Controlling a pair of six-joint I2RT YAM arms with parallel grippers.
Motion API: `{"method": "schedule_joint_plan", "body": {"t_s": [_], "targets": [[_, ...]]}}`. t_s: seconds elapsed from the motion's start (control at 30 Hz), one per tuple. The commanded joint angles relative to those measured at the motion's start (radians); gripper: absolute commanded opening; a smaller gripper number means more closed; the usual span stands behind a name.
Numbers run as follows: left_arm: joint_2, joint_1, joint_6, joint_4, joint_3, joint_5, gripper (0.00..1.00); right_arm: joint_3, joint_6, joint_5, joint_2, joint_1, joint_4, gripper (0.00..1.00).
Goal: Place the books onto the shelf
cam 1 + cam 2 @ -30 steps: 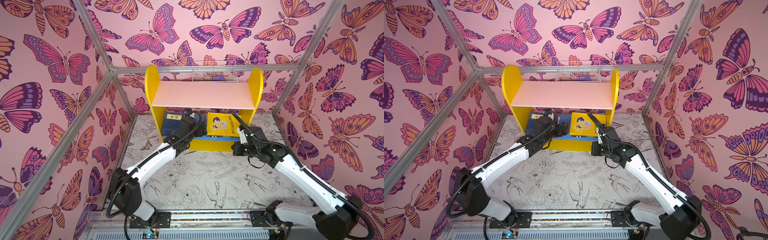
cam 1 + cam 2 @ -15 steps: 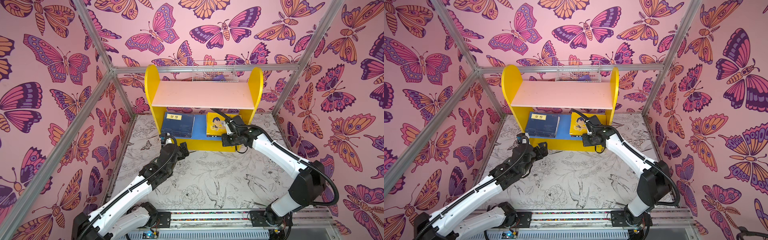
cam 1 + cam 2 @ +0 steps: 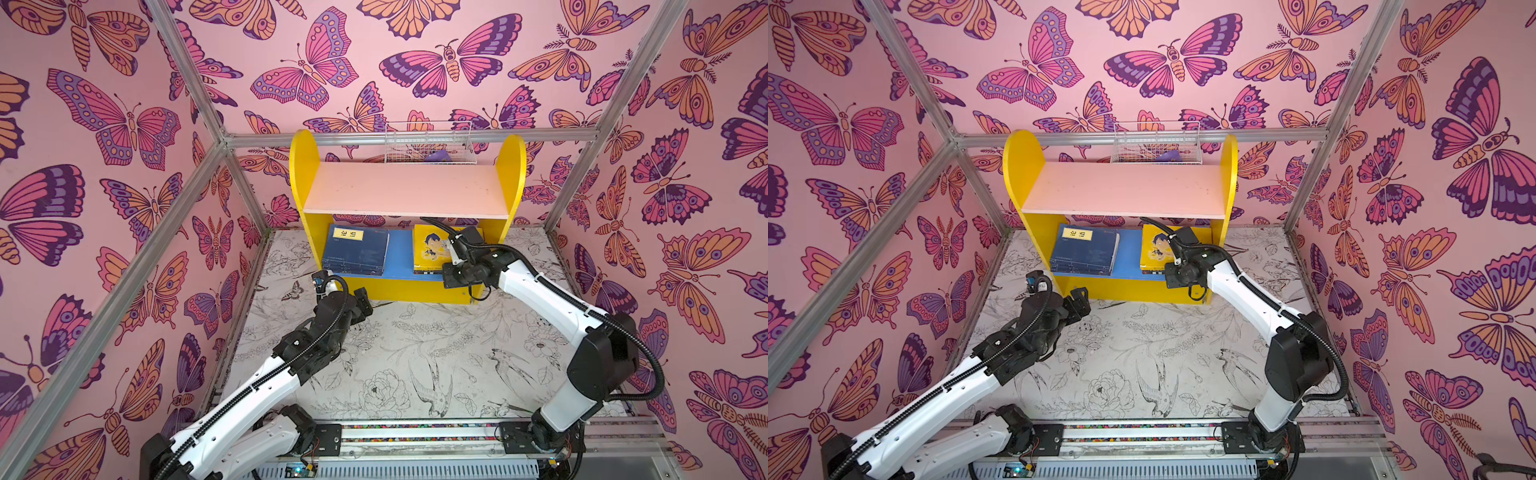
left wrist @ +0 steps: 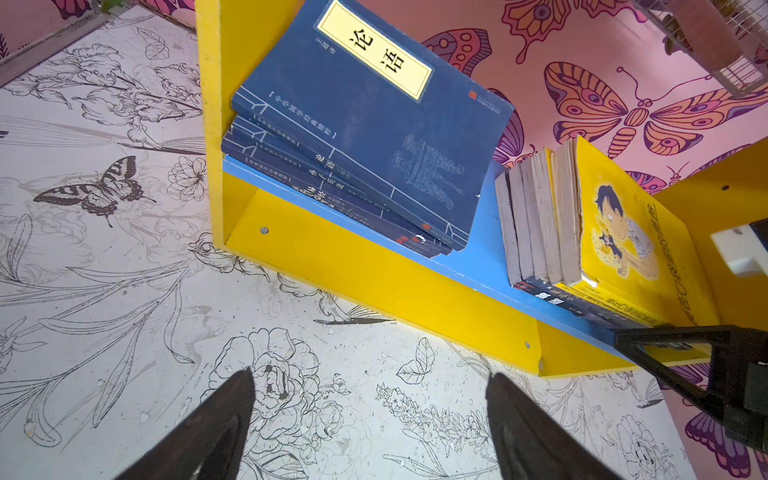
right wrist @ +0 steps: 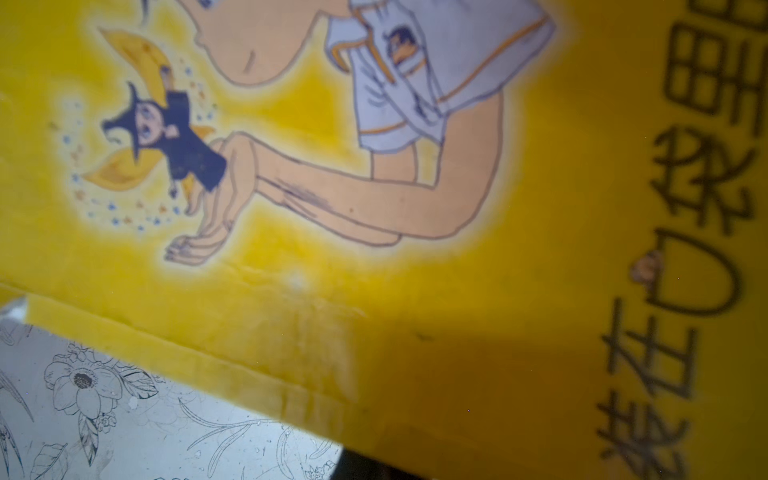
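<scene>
The left gripper (image 4: pixel 370 376) is spread wide and empty above the table (image 4: pixel 104 270), just in front of the shelf (image 4: pixel 374 282). Ahead of it, a fanned stack of navy books (image 4: pixel 365 137) is seen lying on the blue lower board (image 4: pixel 478 262). The right gripper (image 3: pixel 465 243) is closed and set under the pink upper board (image 3: pixel 407 189); whether anything is pinched cannot be told. Right against it, a yellow cartoon-child book (image 5: pixel 291 270) is seen atop a second stack on the same board.
</scene>
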Motion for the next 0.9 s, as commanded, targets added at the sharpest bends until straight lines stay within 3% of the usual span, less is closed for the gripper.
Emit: {"method": "schedule_joint_plan", "body": {"t_s": [0.0, 0.37, 0.5, 0.6, 0.7, 0.8, 0.87], "targets": [[-0.012, 0.004, -0.006, -0.023, 0.003, -0.024, 0.89, 0.042, -0.028, 0.015, 0.022, -0.011, -0.001, 0.05], [-0.001, 0.005, 0.002, -0.028, 0.010, -0.009, 0.89, 0.063, -0.022, -0.053, 0.041, -0.013, 0.003, 0.04], [-0.009, 0.022, 0.043, -0.062, 0.022, -0.034, 0.90, -0.003, -0.009, -0.099, -0.061, -0.013, 0.029, 0.04], [-0.008, 0.091, 0.051, -0.173, 0.050, -0.024, 0.92, -0.122, 0.015, -0.100, -0.213, -0.013, 0.089, 0.05], [-0.017, 0.227, 0.069, -0.293, 0.060, 0.009, 0.94, -0.272, 0.046, -0.028, -0.368, -0.019, 0.134, 0.09], [-0.025, 0.336, 0.108, -0.390, 0.058, -0.081, 0.99, -0.451, 0.058, 0.117, -0.543, -0.033, 0.202, 0.17], [-0.013, 0.393, 0.154, -0.401, 0.048, -0.123, 0.99, -0.589, 0.056, 0.246, -0.660, -0.045, 0.276, 0.28]]}}
